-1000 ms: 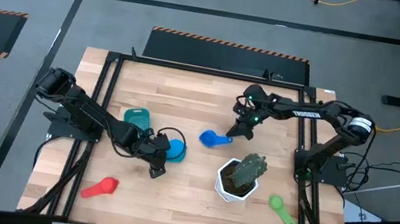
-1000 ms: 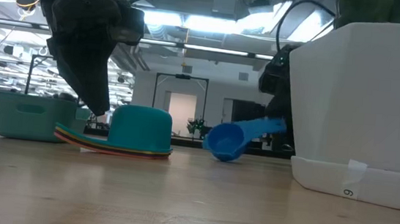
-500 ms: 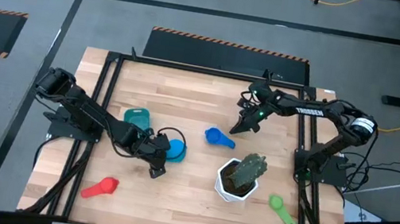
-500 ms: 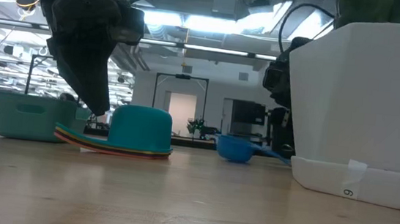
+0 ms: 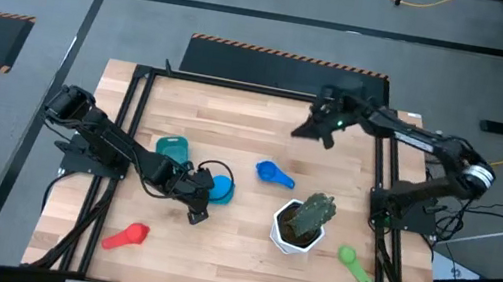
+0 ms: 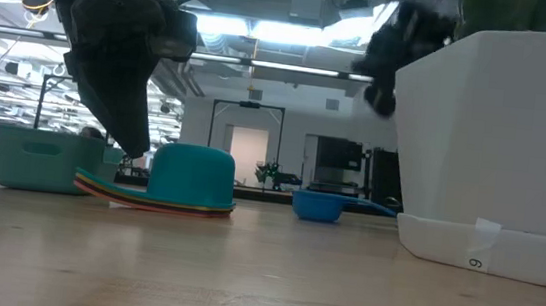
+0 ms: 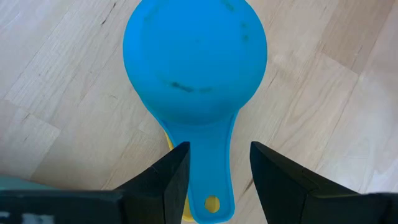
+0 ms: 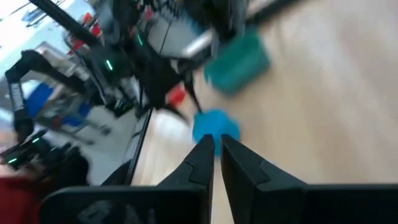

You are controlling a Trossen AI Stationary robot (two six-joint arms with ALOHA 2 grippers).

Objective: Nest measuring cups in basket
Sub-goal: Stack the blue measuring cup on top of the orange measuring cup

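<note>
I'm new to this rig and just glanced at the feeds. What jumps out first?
The left gripper hangs low mid-table, its open jaws flanking the handle of an upturned blue measuring cup topping a stack beside the teal basket. The right gripper is raised toward the table's far edge. A smaller blue cup lies alone near the white plant pot.

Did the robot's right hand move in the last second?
Yes. In the high view the right hand went from just above the small blue cup toward the table's far edge, away from the white pot.
</note>
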